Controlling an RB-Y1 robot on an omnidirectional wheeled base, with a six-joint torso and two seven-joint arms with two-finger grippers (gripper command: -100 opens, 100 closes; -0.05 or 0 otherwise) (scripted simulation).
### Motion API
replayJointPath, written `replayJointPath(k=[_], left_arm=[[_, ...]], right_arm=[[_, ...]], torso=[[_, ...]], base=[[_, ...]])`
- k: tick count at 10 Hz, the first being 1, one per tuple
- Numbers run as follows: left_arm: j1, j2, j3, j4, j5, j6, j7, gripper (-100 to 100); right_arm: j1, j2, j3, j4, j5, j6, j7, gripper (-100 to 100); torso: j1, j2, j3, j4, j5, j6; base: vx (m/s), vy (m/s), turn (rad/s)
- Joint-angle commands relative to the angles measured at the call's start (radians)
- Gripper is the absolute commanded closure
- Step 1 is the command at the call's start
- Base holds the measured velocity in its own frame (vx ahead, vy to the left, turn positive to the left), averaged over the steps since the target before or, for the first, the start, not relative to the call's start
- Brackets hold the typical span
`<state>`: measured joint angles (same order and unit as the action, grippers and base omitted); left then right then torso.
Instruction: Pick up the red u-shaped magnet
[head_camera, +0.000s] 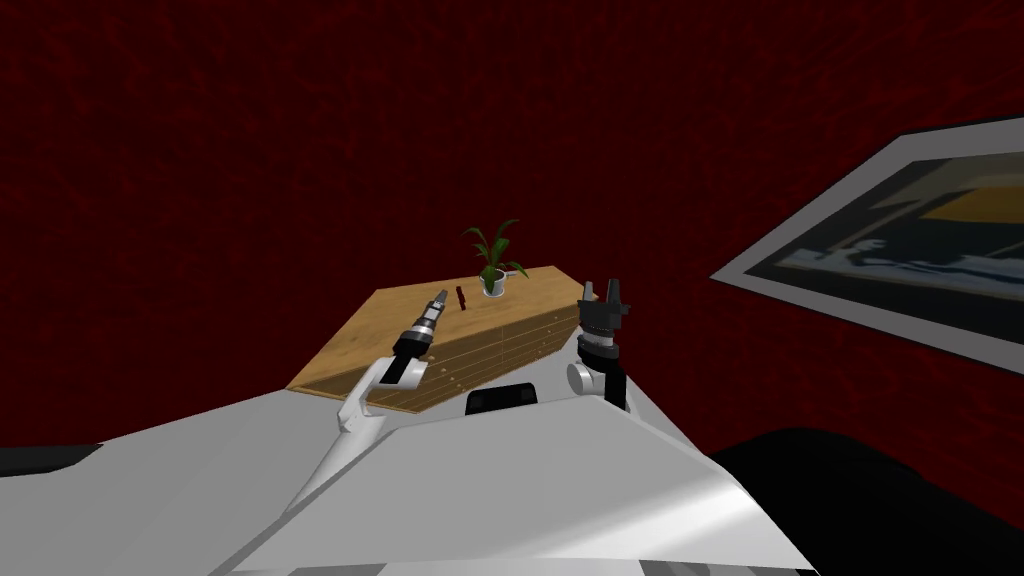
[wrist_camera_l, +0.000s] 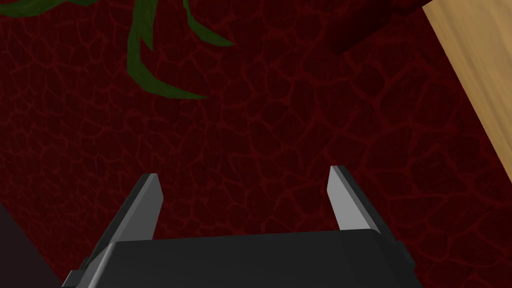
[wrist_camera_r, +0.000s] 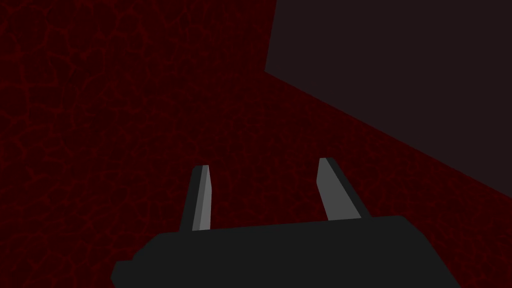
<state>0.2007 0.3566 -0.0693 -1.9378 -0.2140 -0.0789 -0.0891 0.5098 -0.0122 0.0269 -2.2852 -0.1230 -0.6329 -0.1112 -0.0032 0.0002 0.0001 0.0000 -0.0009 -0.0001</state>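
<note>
Hovering left fingers (wrist_camera_l: 149, 202) near red magnet (head_camera: 460, 297)

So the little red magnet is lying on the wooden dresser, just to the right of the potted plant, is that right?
Not quite. The red magnet does lie on the wooden dresser, but just to the left of the potted plant, not the right. The head view shows it.
</note>
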Motion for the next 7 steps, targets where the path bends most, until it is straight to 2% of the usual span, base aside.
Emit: replayJointPath(k=[1,2,5,6,7], left_arm=[[-0.04,0.025,-0.006,0.05,-0.02,0.05,-0.016,-100],[-0.04,0.025,-0.006,0.055,-0.02,0.052,-0.016,-100],[-0.112,0.086,-0.021,0.148,-0.048,0.144,-0.034,-100],[-0.112,0.086,-0.021,0.148,-0.048,0.15,-0.034,-100],[-0.134,0.106,-0.027,0.178,-0.054,0.181,-0.039,-100]], right_arm=[[0.0,0.0,0.0,0.0,0.0,0.0,0.0,0],[0.0,0.0,0.0,0.0,0.0,0.0,0.0,0],[0.0,0.0,0.0,0.0,0.0,0.0,0.0,0],[0.0,0.0,0.0,0.0,0.0,0.0,0.0,0],[0.0,0.0,0.0,0.0,0.0,0.0,0.0,0]], torso=[[0.0,0.0,0.0,0.0,0.0,0.0],[-0.001,0.0,0.0,0.0,0.0,0.0],[-0.001,0.0,0.0,0.0,0.0,0.0],[-0.001,0.0,0.0,0.0,0.0,0.0],[0.0,0.0,0.0,0.0,0.0,0.0]], base=[[-0.003,-0.069,-0.086],[0.003,-0.053,-0.036],[-0.003,-0.063,-0.084],[-0.004,-0.053,-0.022],[-0.005,-0.044,-0.057]])
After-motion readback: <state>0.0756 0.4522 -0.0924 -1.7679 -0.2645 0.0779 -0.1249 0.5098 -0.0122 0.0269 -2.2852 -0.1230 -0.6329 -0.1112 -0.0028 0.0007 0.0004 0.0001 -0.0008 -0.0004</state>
